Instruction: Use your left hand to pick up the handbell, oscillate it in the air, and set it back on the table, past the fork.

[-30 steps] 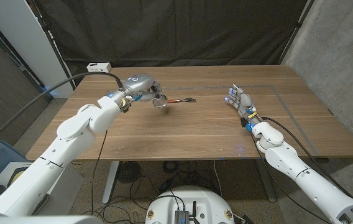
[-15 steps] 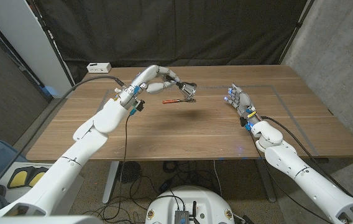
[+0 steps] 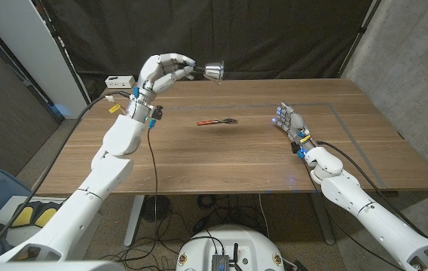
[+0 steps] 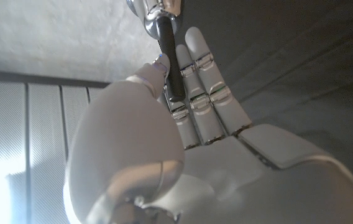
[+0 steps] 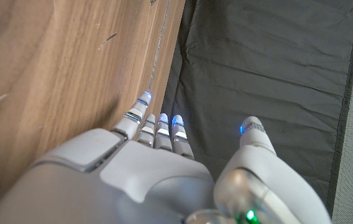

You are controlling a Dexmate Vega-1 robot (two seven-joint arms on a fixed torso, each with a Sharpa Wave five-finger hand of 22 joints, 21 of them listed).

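My left hand (image 3: 165, 69) is raised high above the table's far left part and holds the handbell (image 3: 213, 71) by its dark handle, the silver bell lying sideways in the air. In the left wrist view the black handle (image 4: 169, 59) runs between the thumb and fingers (image 4: 202, 93) of my left hand (image 4: 164, 143), with the shiny bell (image 4: 158, 7) beyond them. The fork (image 3: 216, 121), with a reddish handle, lies on the table (image 3: 199, 158) near the middle. My right hand (image 3: 288, 120) rests at the table's right with fingers apart and holds nothing, also seen in the right wrist view (image 5: 164, 168).
A small white box (image 3: 120, 80) sits at the table's far left corner. A black curtain (image 3: 221, 38) hangs behind the table. A cable (image 3: 152, 158) hangs from my left forearm over the table.
My left hand has swung up and back from just above the fork to high over the far edge, carrying the bell, which now lies sideways. My right hand has not moved.
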